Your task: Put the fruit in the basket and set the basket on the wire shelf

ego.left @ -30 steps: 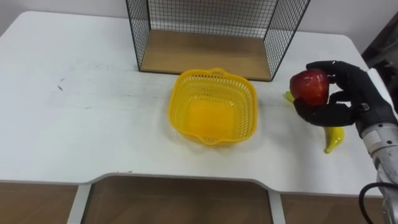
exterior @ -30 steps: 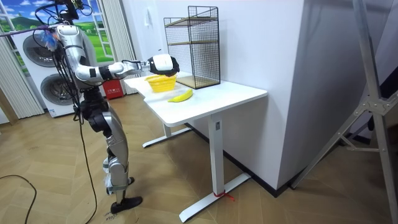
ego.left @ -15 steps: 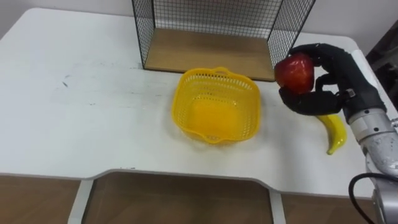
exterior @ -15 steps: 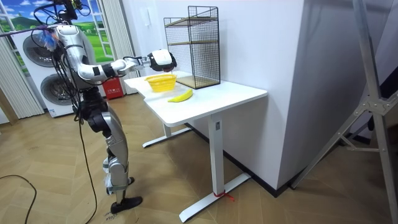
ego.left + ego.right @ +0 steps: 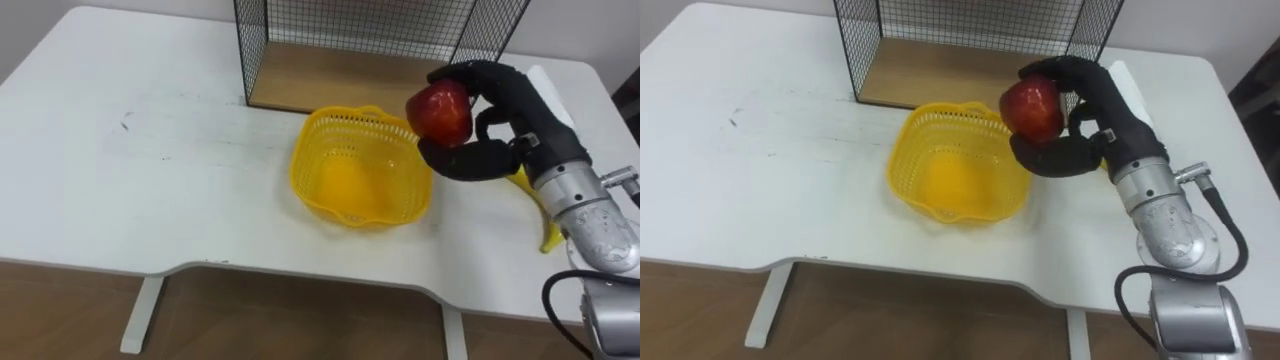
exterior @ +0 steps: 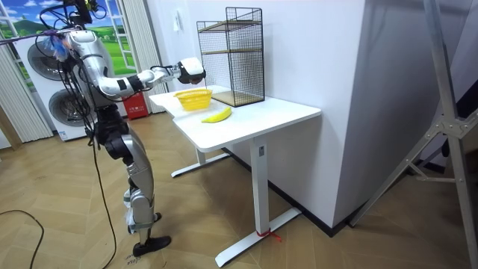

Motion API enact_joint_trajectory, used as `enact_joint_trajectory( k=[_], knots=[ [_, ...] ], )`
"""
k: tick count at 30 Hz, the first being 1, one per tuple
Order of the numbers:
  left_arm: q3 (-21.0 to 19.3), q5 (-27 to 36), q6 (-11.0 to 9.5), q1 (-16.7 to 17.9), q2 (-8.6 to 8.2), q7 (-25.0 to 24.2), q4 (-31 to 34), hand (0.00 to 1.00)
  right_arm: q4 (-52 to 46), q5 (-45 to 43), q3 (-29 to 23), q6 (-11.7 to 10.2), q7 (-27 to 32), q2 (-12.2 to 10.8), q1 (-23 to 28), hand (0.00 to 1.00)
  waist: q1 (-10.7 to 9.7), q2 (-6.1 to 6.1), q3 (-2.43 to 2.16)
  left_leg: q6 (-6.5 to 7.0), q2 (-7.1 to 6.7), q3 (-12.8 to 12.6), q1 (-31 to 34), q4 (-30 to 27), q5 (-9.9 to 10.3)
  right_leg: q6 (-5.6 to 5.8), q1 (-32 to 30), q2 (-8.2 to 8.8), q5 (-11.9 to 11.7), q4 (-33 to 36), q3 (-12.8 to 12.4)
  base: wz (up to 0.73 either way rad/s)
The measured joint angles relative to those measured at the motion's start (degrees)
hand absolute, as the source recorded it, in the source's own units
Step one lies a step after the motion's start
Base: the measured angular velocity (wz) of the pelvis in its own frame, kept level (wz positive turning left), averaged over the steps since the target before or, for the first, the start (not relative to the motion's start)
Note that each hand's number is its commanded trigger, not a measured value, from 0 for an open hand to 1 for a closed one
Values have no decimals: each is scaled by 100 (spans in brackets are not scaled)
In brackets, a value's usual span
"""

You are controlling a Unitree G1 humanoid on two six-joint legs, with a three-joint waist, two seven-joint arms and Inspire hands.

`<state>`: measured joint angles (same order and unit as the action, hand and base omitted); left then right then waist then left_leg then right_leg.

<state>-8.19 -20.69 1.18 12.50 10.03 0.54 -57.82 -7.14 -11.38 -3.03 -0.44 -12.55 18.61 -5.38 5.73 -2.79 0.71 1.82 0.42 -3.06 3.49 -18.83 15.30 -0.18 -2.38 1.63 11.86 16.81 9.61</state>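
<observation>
My right hand [image 5: 500, 125] [image 5: 1090, 115] is shut on a red apple [image 5: 439, 111] [image 5: 1030, 107] and holds it in the air over the right rim of the yellow basket [image 5: 358, 166] [image 5: 956, 163]. Nothing lies inside the basket, which stands on the white table [image 5: 150, 190] in front of the wire shelf [image 5: 370, 45] [image 5: 970, 40]. A yellow banana [image 5: 540, 212] lies on the table to the right, mostly hidden behind my right wrist. In the room view I stand at the table's long front side with the right hand [image 6: 191, 72] raised above the basket [image 6: 193, 99], and the banana [image 6: 217, 115] lies nearer the camera.
The wire shelf has a wooden floor [image 5: 340, 85] open toward the basket. The table's front edge [image 5: 300, 275] runs close below the basket. Bare table stretches to the left [image 5: 750, 150].
My right hand has carried the apple leftward, from beside the banana to above the basket's right rim. The eye views have shifted a little as the camera moved.
</observation>
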Motion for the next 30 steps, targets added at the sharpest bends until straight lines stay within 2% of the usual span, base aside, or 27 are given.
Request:
enact_joint_trajectory(
  k=[7, 8, 9, 13, 30],
  knots=[
    [165, 54, 7, -116, 12, 14, -1, 0, 1, -11, 348, 5, -144, -1, -34, 99, 90, -62, -25, 0, -10, 4, -23, 21, -1, 0, 26, -1, 0, -21, 5, 0],
    [177, 58, 7, -116, 11, 14, -2, 0, 1, -11, 375, 5, -145, -2, -33, 58, 91, -69, -24, 0, -10, 5, -23, 14, -1, 0, 27, -1, 0, -23, 6, 0],
    [211, 79, 9, -116, 11, 14, -3, 0, 1, -11, 422, 6, -159, -4, -33, 0, 91, -86, -20, 0, -9, 9, -22, 7, -1, 0, 30, -2, 0, -26, 8, 0],
    [281, 96, 12, -118, 13, 21, -4, 0, 2, -7, 430, 38, -284, -4, -32, 0, 90, -107, -6, 0, -7, 14, -12, 19, 0, 0, 38, 0, 0, -25, 23, 0],
    [407, 102, 13, -151, 15, 49, -4, 0, 2, -3, 430, 41, -365, -39, -32, 0, 90, -107, -3, -1, -7, 11, -10, 10, 0, -1, 42, -5, -1, -24, 30, 0]
  ],
)
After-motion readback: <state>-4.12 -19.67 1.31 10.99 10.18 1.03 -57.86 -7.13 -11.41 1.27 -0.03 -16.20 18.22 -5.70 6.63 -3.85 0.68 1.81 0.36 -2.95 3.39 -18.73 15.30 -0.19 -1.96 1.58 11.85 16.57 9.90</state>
